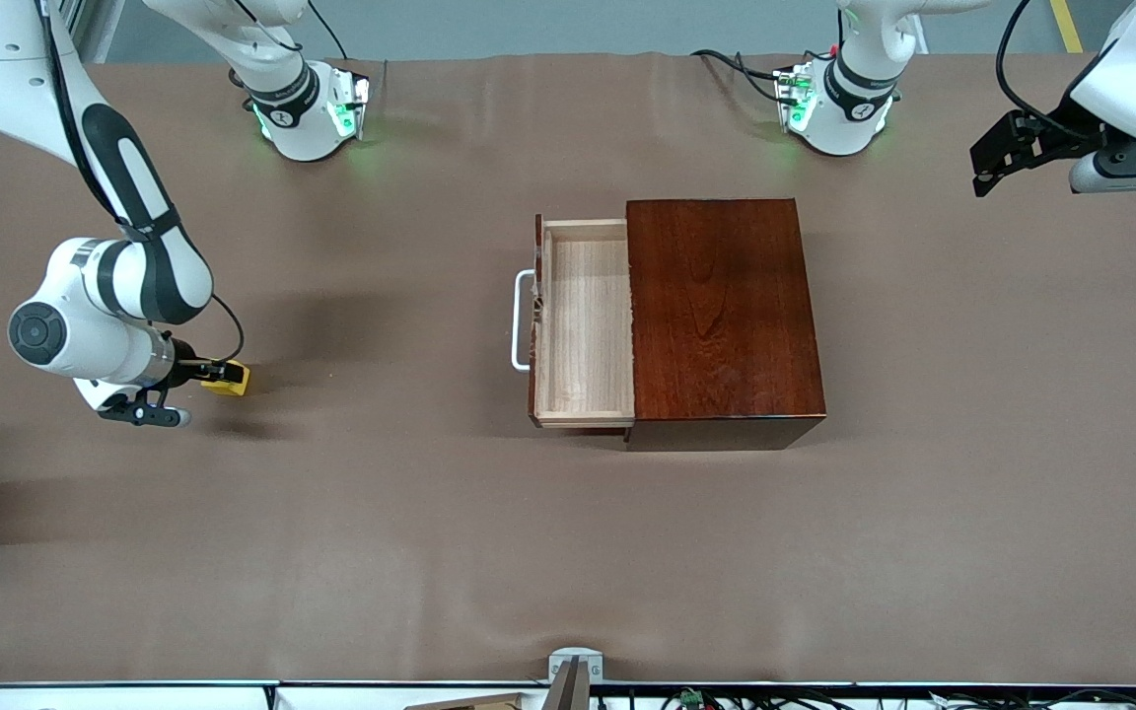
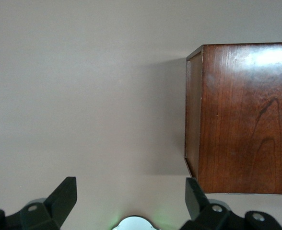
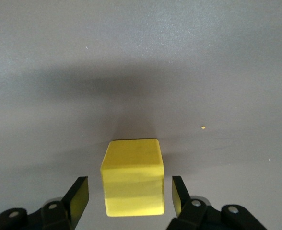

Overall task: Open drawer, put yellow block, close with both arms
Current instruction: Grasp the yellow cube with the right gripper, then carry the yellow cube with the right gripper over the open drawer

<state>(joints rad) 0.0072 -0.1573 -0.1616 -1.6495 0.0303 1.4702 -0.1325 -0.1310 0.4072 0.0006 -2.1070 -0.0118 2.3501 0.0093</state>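
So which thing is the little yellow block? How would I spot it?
Start at the dark wooden box mid-table, its drawer pulled open toward the right arm's end. Look along the table that way to the right hand, low at the tabletop. The yellow block sits between its fingers, the only bright thing on the brown cover.

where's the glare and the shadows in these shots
Left wrist view: a bright glare patch on the glossy reddish-brown wooden box. Right wrist view: a soft dark shadow on the table around the small bright-yellow cube. Front view: green glow at both arm bases, and the box's shadow along its camera-side edge.
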